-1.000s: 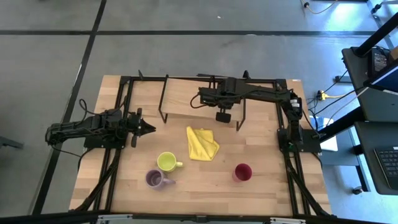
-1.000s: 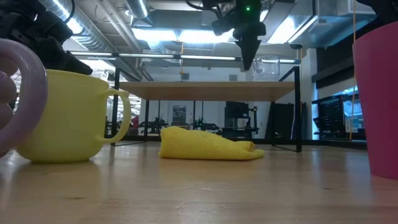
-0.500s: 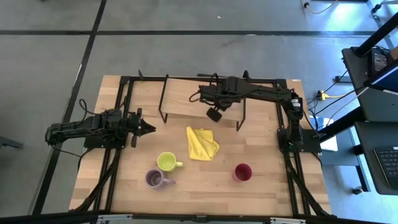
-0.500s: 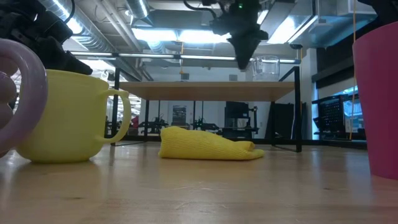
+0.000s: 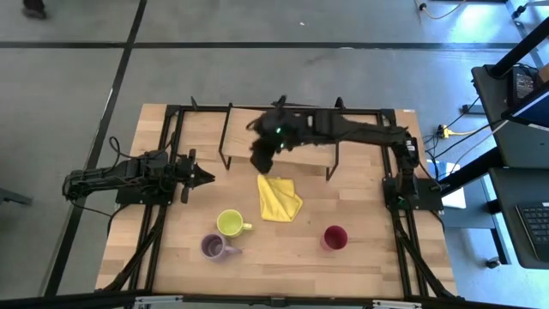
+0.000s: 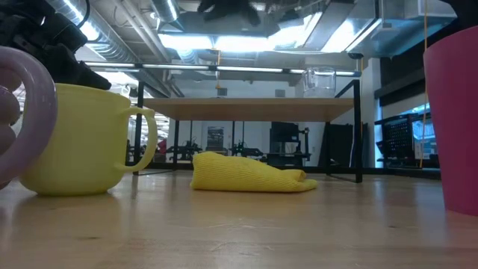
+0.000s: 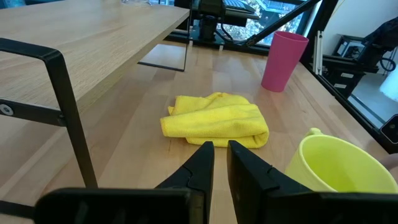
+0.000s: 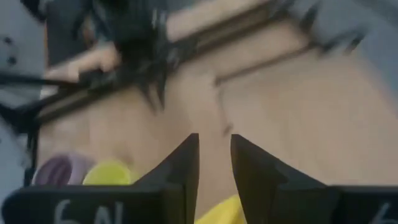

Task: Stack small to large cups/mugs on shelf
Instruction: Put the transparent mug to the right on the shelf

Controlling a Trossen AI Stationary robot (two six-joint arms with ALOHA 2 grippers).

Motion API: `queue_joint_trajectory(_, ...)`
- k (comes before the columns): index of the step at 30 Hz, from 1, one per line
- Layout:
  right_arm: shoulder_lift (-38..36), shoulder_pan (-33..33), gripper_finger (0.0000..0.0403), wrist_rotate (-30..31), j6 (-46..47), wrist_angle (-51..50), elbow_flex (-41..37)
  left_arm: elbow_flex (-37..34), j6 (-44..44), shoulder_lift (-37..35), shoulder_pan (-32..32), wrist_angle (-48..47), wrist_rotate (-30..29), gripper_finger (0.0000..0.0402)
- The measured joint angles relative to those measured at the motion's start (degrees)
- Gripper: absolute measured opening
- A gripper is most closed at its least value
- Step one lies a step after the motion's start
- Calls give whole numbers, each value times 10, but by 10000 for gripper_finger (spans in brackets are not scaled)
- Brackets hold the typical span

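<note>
A: Where is the yellow-green mug (image 5: 229, 223) found?

B: Just ahead of the left gripper (image 7: 221, 163), whose fingers are nearly closed and empty. The right gripper (image 5: 262, 154) is farther off, above the shelf (image 5: 300, 146) edge, fingers narrowly apart, nothing held.

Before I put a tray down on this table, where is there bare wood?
Bare: the strip between the cloth and the right arm's base, and the front edge right of the red tumbler. Crowded: the front left, where the yellow mug and purple mug sit, and the left tool beside the shelf.
</note>
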Motion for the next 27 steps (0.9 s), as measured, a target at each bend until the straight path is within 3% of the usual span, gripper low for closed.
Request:
queue_joint_trajectory(6, -5, -68, 125, 75, -13, -121, 121, 0, 0, 0, 0, 0, 0, 39)
queue_joint_trajectory(9, -45, -107, 161, 107, 15, -196, 91, 0, 0, 0, 0, 0, 0, 39)
queue_joint_trajectory(13, -62, -168, 215, 173, 95, -403, 87, 0, 0, 0, 0, 0, 0, 39)
queue_joint_trajectory(15, -65, -188, 236, 182, 118, -417, 83, 0, 0, 0, 0, 0, 0, 39)
queue_joint_trajectory(18, -84, -198, 252, 114, 121, -387, 67, 0, 0, 0, 0, 0, -1, 39)
queue_joint_trajectory(20, -85, -199, 251, 104, 139, -404, 62, 0, 0, 0, 0, 0, -3, 39)
queue_joint_trajectory(22, -81, -207, 244, 115, 146, -419, 35, 0, 0, 0, 0, 0, -5, 39)
queue_joint_trajectory(27, -91, -224, 216, 30, 149, -414, -34, 0, 0, 0, 0, 0, -14, 39)
